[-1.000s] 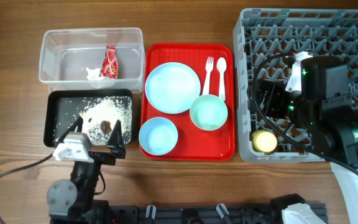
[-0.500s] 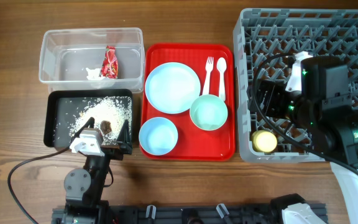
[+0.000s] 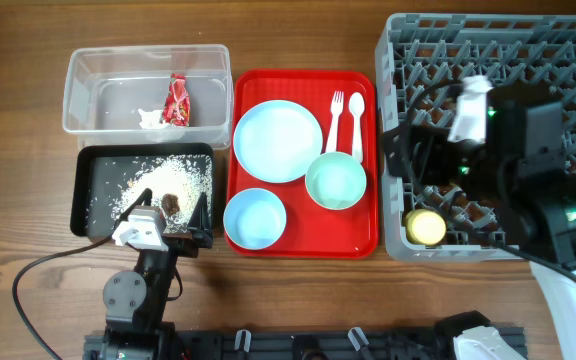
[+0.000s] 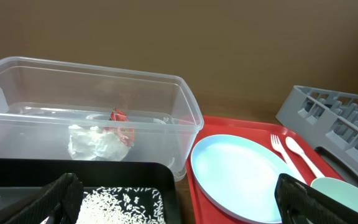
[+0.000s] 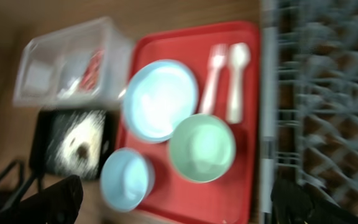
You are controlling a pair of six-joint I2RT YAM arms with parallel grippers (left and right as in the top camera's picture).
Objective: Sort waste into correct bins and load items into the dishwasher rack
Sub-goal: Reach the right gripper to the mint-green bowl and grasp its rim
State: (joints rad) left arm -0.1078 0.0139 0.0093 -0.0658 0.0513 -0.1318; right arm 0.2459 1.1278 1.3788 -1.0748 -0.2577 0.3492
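The clear tub [image 3: 88, 70] holds the red wrapper [image 3: 176, 100] and white tissue [image 3: 149, 119]. The black tray [image 3: 93, 165] holds rice [image 3: 183, 175] and a brown lump [image 3: 171, 201]. The light blue plate [image 3: 277, 141], mint bowl [image 3: 335, 181], blue bowl [image 3: 255, 217], fork [image 3: 335, 120] and spoon [image 3: 356, 125] lie on the red tray [image 3: 303, 82]. The yellow cup [image 3: 427, 227] sits in the grey rack [image 3: 528, 40]. My left gripper [image 3: 163, 225] is open and empty at the black tray's front edge. My right gripper [image 3: 420, 165] is open and empty over the rack's left side.
The left wrist view shows the tub wall [image 4: 185, 118], the plate [image 4: 241, 174] and the rack corner [image 4: 340, 115]. The right wrist view is blurred and looks down on the mint bowl [image 5: 202, 147] and the blue bowl [image 5: 126, 177]. Bare wood lies in front.
My left gripper moved down a second ago, then held still. My right arm has shifted left toward the red tray.
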